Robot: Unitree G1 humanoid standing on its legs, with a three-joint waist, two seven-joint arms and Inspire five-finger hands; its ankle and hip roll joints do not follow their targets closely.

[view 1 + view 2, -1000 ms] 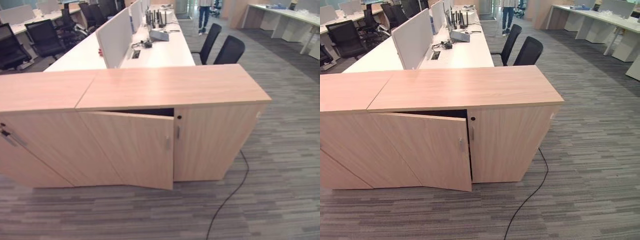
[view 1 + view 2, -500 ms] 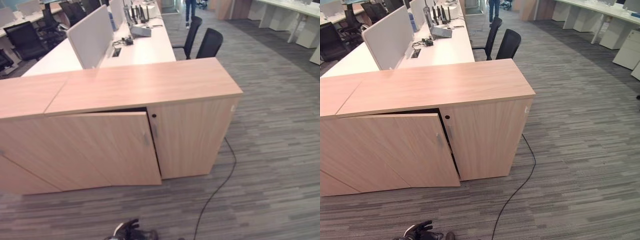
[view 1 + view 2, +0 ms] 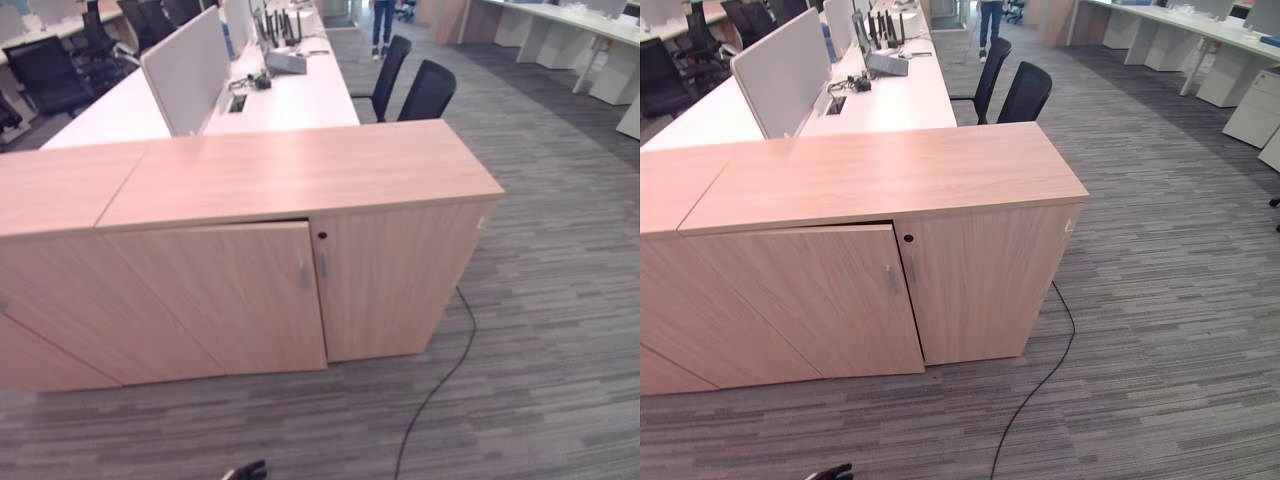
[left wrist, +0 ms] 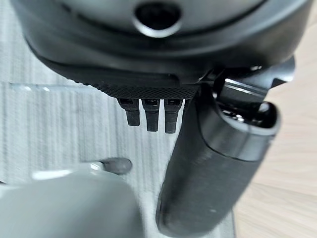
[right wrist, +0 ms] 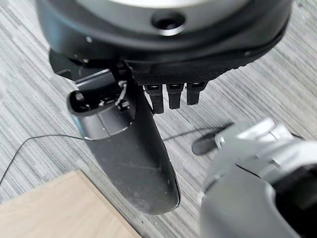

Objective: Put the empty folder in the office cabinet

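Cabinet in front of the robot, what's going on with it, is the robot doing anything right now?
The robot faces the wooden office cabinet from a short way back and is handling nothing. The cabinet's left door is almost shut, with a thin dark gap along its top edge; the right door is closed. The left hand and right hand hang open over the carpet, and neither holds a folder.
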